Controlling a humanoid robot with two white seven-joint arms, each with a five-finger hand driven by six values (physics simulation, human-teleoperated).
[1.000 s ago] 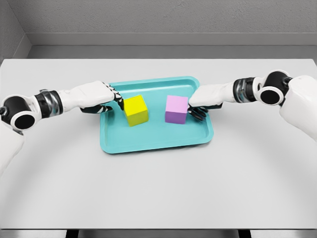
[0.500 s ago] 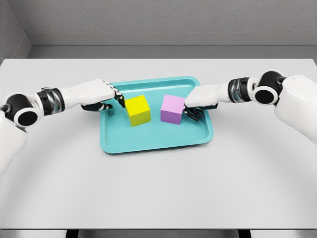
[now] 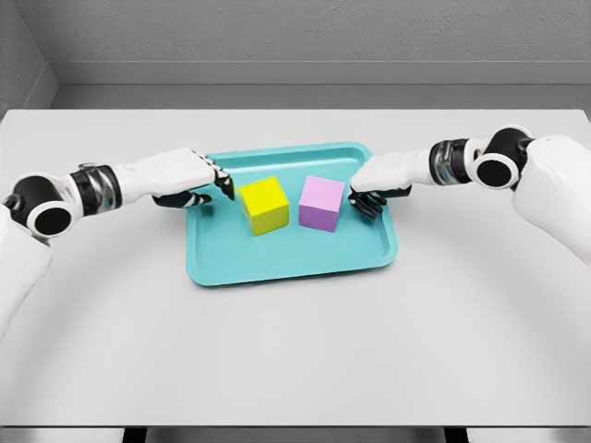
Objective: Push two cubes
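A yellow cube [image 3: 265,205] and a purple cube [image 3: 322,203] stand close together, a narrow gap between them, in the middle of a teal tray [image 3: 286,274]. My left hand [image 3: 218,185] reaches over the tray's left rim. Its fingers are open and stretched toward the yellow cube's left face, just short of it or barely touching. My right hand [image 3: 362,201] hovers over the tray's right side with relaxed open fingers, a small gap away from the purple cube's right face. Neither hand holds anything.
The tray lies on a wide white table [image 3: 295,360]. A grey wall [image 3: 295,37] runs behind the table's far edge.
The yellow cube has slid right and the purple cube left, so they stand closer together. My left hand followed the yellow cube. The right hand has drawn back slightly from the purple cube.
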